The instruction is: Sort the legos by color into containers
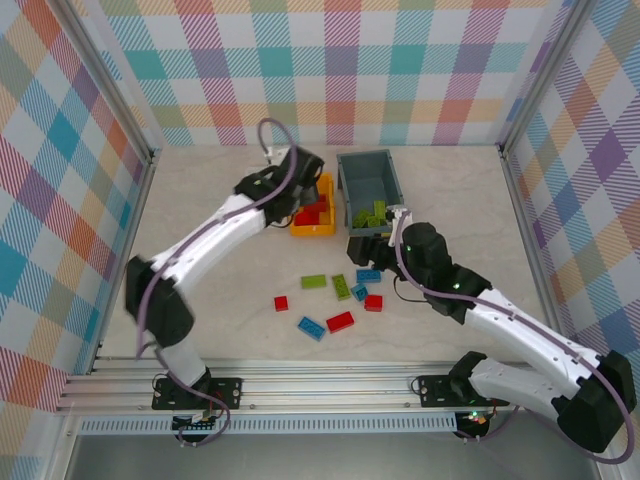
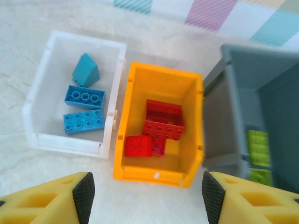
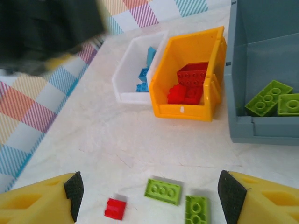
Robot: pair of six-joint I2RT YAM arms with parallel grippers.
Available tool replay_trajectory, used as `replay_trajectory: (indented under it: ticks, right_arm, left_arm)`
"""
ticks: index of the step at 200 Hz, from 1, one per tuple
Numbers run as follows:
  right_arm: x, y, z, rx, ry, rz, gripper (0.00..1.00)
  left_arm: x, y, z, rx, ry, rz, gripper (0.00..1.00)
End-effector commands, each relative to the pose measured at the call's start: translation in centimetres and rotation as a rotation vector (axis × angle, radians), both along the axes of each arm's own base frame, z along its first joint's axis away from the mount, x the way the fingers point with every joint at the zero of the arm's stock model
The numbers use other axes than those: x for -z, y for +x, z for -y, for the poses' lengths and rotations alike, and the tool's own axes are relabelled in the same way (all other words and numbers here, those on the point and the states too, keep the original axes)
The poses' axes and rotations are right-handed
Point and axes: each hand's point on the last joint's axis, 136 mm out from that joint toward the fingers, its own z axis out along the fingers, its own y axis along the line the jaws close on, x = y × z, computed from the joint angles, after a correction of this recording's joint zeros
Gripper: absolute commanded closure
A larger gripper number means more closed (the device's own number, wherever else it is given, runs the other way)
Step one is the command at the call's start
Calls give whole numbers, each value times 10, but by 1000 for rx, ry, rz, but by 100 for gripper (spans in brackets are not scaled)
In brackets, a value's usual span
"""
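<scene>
My left gripper (image 2: 145,196) hangs open and empty just in front of the orange bin (image 2: 149,175), which holds red bricks (image 2: 163,126). Left of it the white bin (image 2: 42,140) holds three blue bricks (image 2: 84,97). On its right the grey bin (image 2: 224,116) holds lime green bricks (image 2: 258,142). My right gripper (image 3: 149,198) is open and empty above the loose legos. Between its fingers lie two green bricks (image 3: 162,191) and a small red one (image 3: 115,208). Several red, blue and green bricks (image 1: 340,321) are scattered mid-table.
The left arm (image 1: 220,230) reaches diagonally across the table's left half and covers the white bin from above. The right arm (image 1: 500,320) lies along the right side. Metal frame posts and checkered walls close in the table.
</scene>
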Motion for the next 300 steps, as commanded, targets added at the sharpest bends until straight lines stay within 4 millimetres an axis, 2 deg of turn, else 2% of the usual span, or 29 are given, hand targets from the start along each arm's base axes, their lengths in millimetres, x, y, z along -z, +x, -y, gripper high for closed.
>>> replay_trajectory:
  ticks: [1, 12, 33, 67, 92, 106, 133, 182, 217, 246, 274, 300]
  right_arm:
    - [12, -9, 12, -36, -152, -10, 23]
    - [19, -13, 14, -55, -186, -31, 24]
    - [32, -18, 24, -38, -257, -93, 25]
    - [47, -22, 36, -7, -339, -178, 28]
    - [54, -26, 21, -82, -398, -206, 33]
    - [68, -27, 5, -143, -485, -238, 34]
    - [106, -28, -26, -208, -580, -340, 37]
    - [162, -13, -48, -167, -671, -510, 41]
    - [184, -1, -57, -157, -715, -533, 41]
    - [203, 4, -55, -140, -773, -558, 43]
    - [215, 7, -53, -121, -801, -574, 52]
    - [215, 7, -54, -112, -793, -572, 63]
  left_arm:
    - [-8, -44, -9, 27, -107, -14, 35]
    - [-6, -67, -7, 77, -160, -29, 33]
    - [14, -108, -13, 120, -214, -95, 33]
    - [56, -161, -10, 159, -350, -170, 33]
    - [77, -184, -5, 162, -393, -170, 33]
    - [83, -194, -4, 157, -404, -144, 34]
    - [84, -207, -6, 161, -429, -68, 34]
    - [92, -217, -21, 126, -449, -30, 34]
    - [90, -218, -19, 138, -443, -27, 34]
    - [91, -217, -15, 146, -448, -31, 34]
    - [87, -217, -11, 166, -457, -24, 34]
    - [82, -217, -4, 201, -470, -15, 34]
